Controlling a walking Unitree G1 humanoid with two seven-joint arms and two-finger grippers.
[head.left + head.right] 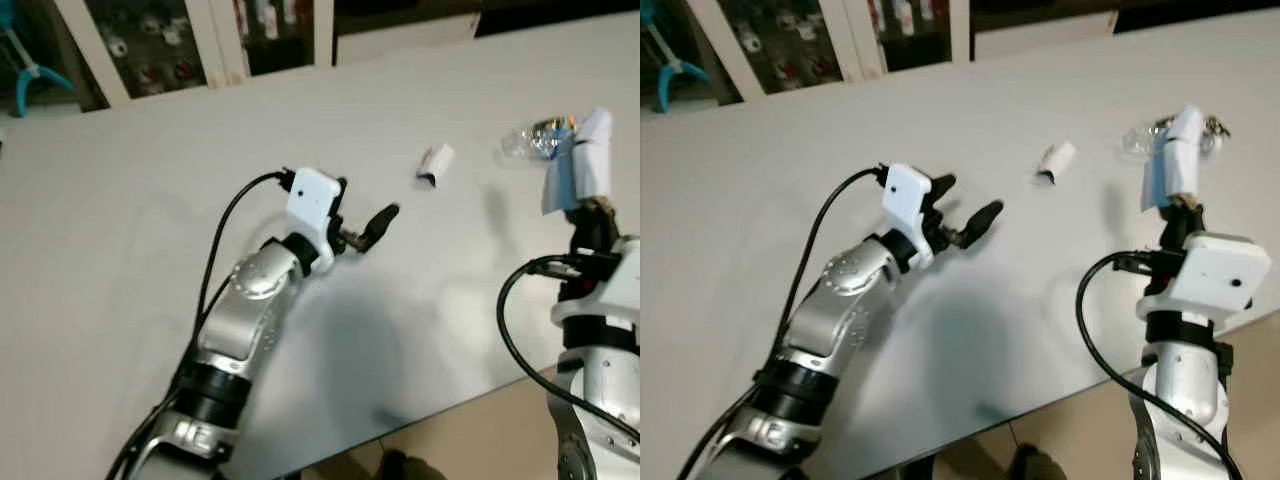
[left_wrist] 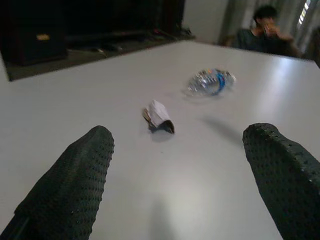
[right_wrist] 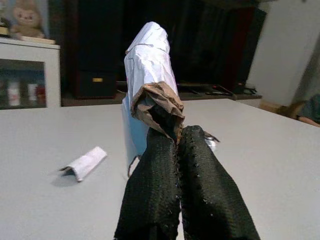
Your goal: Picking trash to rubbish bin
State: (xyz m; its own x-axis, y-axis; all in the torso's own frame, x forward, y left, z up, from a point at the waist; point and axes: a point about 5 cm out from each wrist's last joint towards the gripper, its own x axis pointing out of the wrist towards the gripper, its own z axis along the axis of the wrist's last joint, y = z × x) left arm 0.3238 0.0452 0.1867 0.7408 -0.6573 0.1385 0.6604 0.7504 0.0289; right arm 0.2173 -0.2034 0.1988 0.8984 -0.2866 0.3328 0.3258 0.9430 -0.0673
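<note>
I have the right hand [image 3: 176, 145] pinching a crumpled white-and-brown paper wrapper [image 3: 150, 75], held up above the white counter [image 1: 120, 230], while my left hand [image 2: 175, 180] hovers spread, facing a small folded white paper scrap [image 2: 158, 116] near a crushed clear plastic bottle [image 2: 210, 82]. Next, I judge, the left must reach forward and close on that scrap.

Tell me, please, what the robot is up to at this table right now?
It is clearing rubbish from the white table. The right gripper is shut on a crumpled white and brown paper wrapper, held upright above the table. The left gripper is open, hovering over the table and pointed toward a small folded white paper scrap lying on the surface. A crushed clear plastic bottle with a blue label lies beyond it. A person sits at the far side.
</note>
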